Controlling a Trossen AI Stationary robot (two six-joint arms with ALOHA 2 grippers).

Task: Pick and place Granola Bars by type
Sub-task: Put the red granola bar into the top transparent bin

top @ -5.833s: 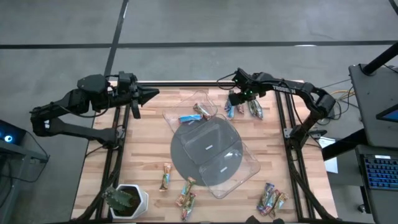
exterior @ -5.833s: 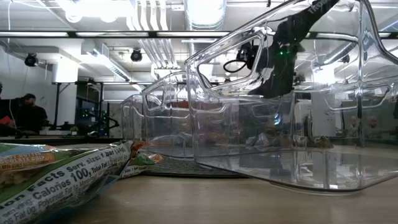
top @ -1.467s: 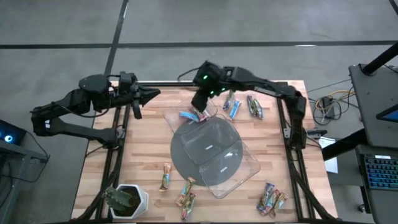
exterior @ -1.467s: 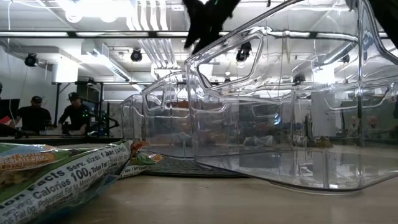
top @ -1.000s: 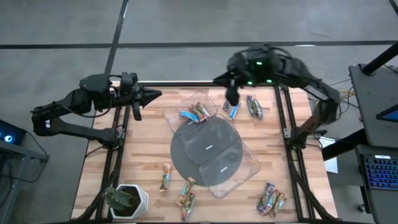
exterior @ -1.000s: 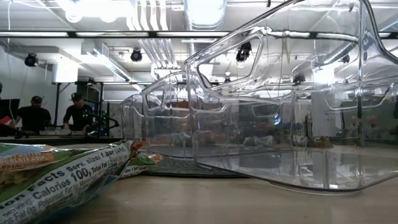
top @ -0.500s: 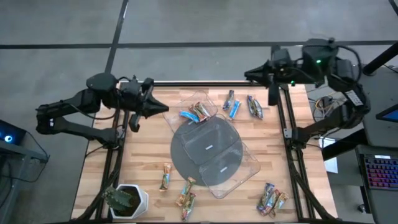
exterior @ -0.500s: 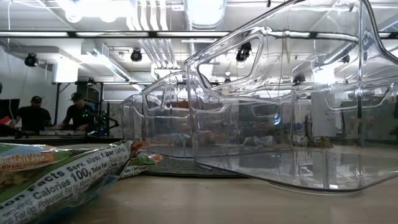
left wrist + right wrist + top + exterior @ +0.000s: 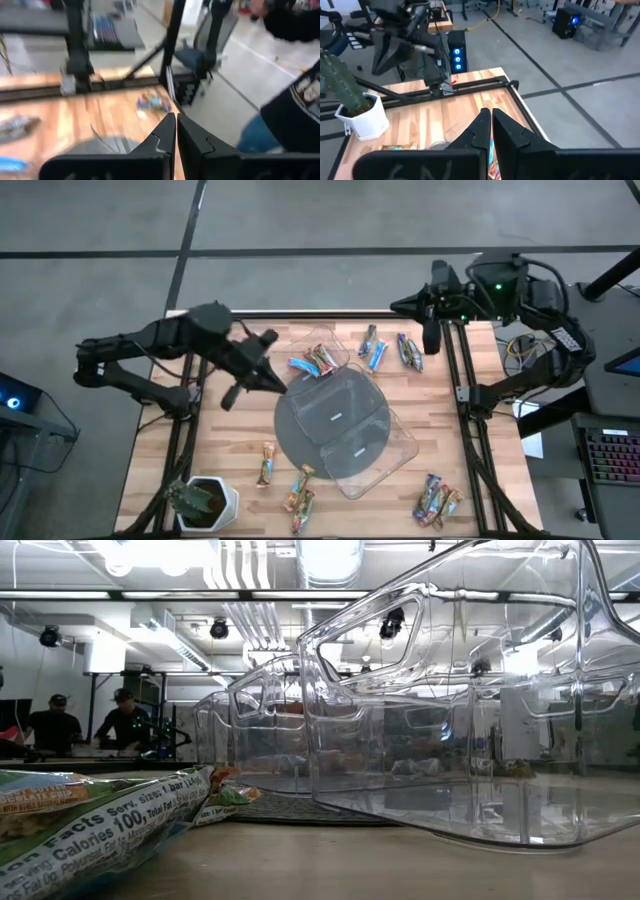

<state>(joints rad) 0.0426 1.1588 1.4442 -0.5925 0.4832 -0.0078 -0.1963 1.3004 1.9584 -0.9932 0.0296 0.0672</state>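
Granola Bars [image 9: 300, 498] lie scattered on the table [image 9: 230, 445]: three near the potted plant [image 9: 200, 502], a cluster at the near right corner [image 9: 437, 500], three loose at the far edge [image 9: 378, 354]. Judged light, soft-wrapped, slick foil; best pinched across the narrow middle, since the crimped ends would likely slip.

Three clear trays sit over a grey disc [image 9: 300, 420]. Far tray [image 9: 276, 367] holds a blue bar [image 9: 300, 365] and two orange-brown bars [image 9: 323, 359]. Near tray [image 9: 400, 448] looks empty.

Left gripper [image 9: 268, 376] over the far tray's left edge, jaws clenched, nothing held. Right gripper [image 9: 432, 340] at the far right corner, jaws clenched, empty.
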